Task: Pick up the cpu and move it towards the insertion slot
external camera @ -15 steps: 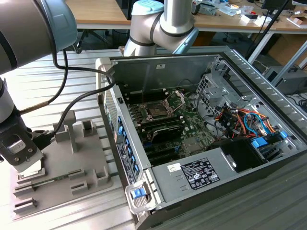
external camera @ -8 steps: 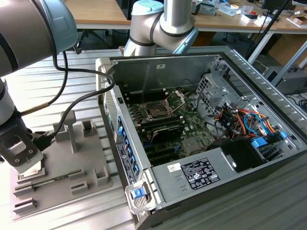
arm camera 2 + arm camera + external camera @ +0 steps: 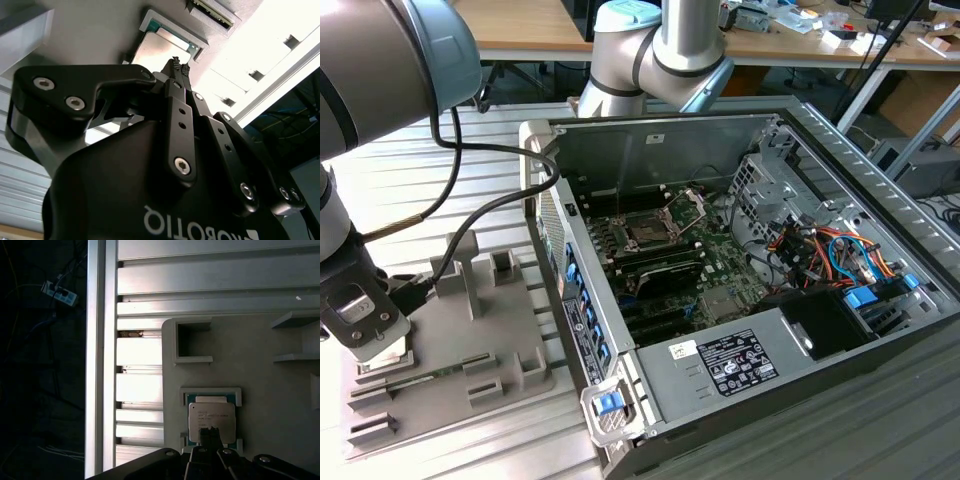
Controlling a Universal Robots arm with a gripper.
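Item: cpu (image 3: pixel 212 417), sat flat in the grey tray (image 3: pixel 270 375) recess. The insertion slot (image 3: pixel 650 228) lay well apart, toward 2 o'clock in the exterior view. Claw (image 3: pixel 210 432): tips were pressed together over the cpu, pinching nothing. Risk: tips that stayed together would likely scrape the lid and gain no hold.

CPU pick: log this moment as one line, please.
stage: pick | gripper: shut, poised over cpu | cpu: seated in grey tray pocket, not lifted | insertion slot: plate raised
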